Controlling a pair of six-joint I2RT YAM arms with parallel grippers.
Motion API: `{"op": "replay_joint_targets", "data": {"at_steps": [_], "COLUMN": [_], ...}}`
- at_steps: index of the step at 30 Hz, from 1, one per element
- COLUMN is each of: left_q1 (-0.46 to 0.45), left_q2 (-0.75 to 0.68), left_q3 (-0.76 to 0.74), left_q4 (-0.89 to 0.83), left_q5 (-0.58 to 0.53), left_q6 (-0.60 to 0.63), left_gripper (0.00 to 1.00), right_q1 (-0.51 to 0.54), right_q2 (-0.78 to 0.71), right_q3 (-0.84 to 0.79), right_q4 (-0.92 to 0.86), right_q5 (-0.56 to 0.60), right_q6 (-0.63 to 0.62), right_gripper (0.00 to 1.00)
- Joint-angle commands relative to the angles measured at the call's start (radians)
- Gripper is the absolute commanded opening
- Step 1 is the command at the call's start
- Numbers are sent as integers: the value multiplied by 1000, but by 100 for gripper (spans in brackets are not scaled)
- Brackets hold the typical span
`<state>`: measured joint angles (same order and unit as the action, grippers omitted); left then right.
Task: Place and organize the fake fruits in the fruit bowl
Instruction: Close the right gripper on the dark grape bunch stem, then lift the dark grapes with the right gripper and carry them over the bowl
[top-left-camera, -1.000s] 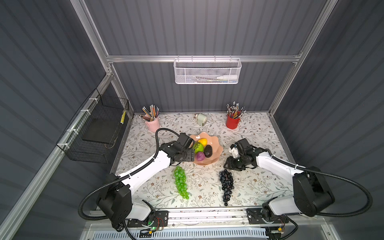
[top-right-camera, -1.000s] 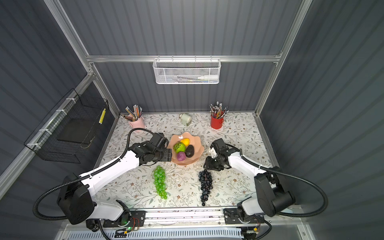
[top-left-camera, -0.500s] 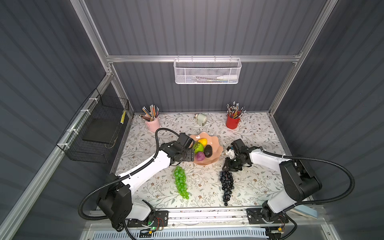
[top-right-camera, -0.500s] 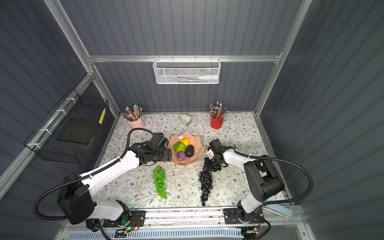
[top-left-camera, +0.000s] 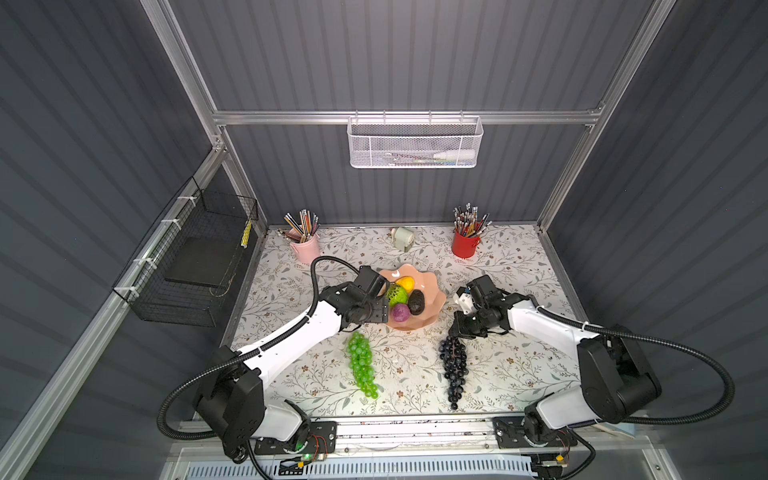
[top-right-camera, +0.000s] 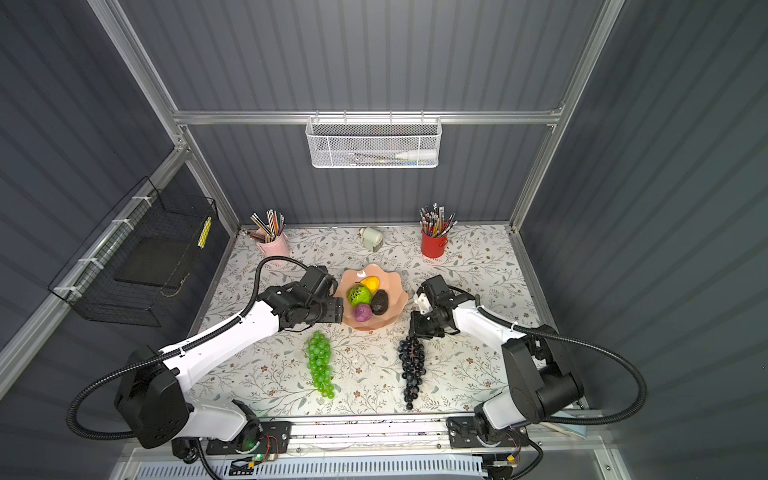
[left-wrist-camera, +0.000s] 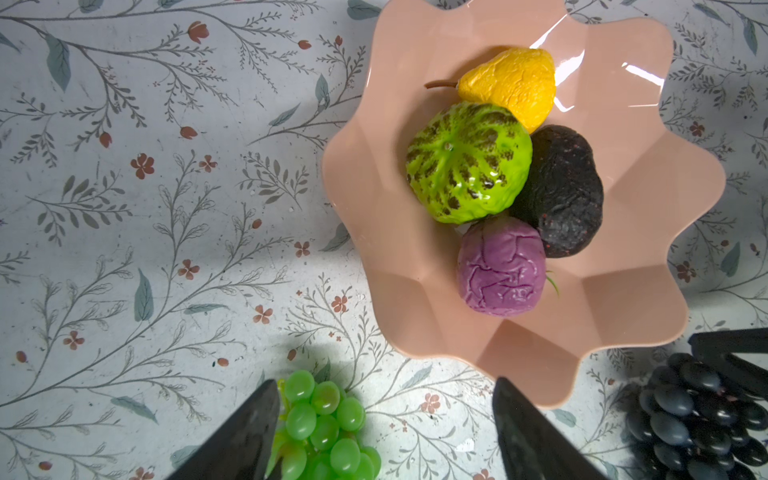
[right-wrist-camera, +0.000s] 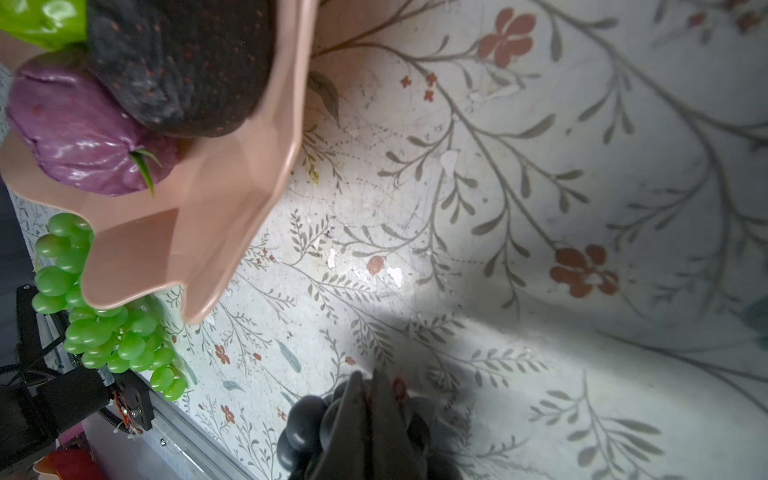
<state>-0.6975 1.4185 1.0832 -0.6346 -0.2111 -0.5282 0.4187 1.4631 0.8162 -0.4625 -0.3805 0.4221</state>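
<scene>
Right wrist view cuts off most of the dark grape bunch (right-wrist-camera: 305, 419), whose top grapes flank the tightly closed right gripper (right-wrist-camera: 368, 376), hiding any stem, while the left gripper (left-wrist-camera: 384, 382) stands wide open.

The fruit bowl (left-wrist-camera: 644, 249) looks glossy and smooth, the black avocado (left-wrist-camera: 565, 195) matt, rough.

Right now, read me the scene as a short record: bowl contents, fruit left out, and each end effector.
In fruit bowl: yellow fruit, bumpy green ball, black avocado, purple lump
On table: green grape bunch, dark grape bunch
Left end effector: open, empty, beside the bowl
Right end effector: shut on the dark grape bunch's top end
Still to place: both bunches
</scene>
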Motion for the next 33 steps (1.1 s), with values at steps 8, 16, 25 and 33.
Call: {"op": "replay_joint_targets", "data": {"at_steps": [8,16,25,33], "left_q1": [1,1,1,1], "left_q2": [14,26,13,-40], "left_q3": [24,37,41,10], "left_q4": [-16,-15,-22,-36], "left_q5": [-6,-3,-24,-66], "left_q6": [-9,-7,-11,-32], "left_gripper": [81,81,81,81], "right_q1": [2,6,26,71], "right_q2": [-166,-283,-302,-170], "right_q3": [34,142,379,647], "right_q4": [-128,-244,-356,-371], "right_q5": [34,95,117,82], "right_q6": [1,-1,-39,-62], "right_gripper": [0,0,0,0]}}
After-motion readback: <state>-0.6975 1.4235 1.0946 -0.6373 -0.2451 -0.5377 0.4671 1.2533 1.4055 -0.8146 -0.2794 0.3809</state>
